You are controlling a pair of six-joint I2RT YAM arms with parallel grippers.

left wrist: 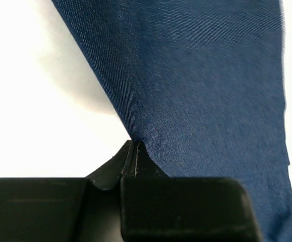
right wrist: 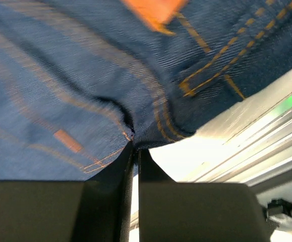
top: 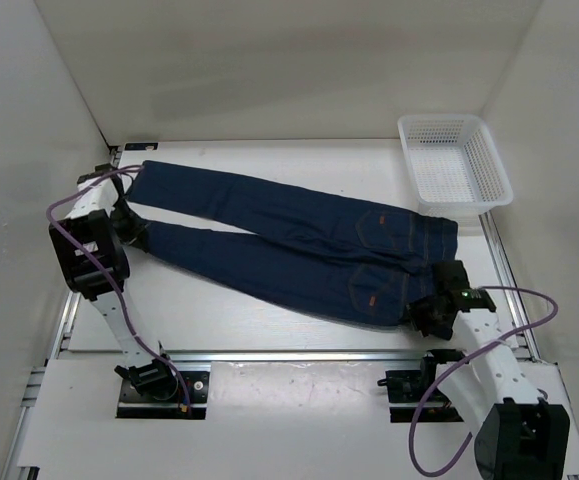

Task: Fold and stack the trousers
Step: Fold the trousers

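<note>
You're at the first fold, I'd judge. The trousers lie flat on the surface, legs to the left. Your left claw pinches a leg hem and your right claw pinches the near waistband corner. Next, probably open your left claw and close it again.

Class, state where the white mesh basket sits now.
In the top view, the white mesh basket sits at the far right corner of the table, just beyond the waistband end of the trousers.

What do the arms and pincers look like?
Left arm and right arm: white links, black joints, a purple cable looping off each. Green light on the right wrist. Left pincer and right pincer: matte black, tapering to thin tips.
</note>
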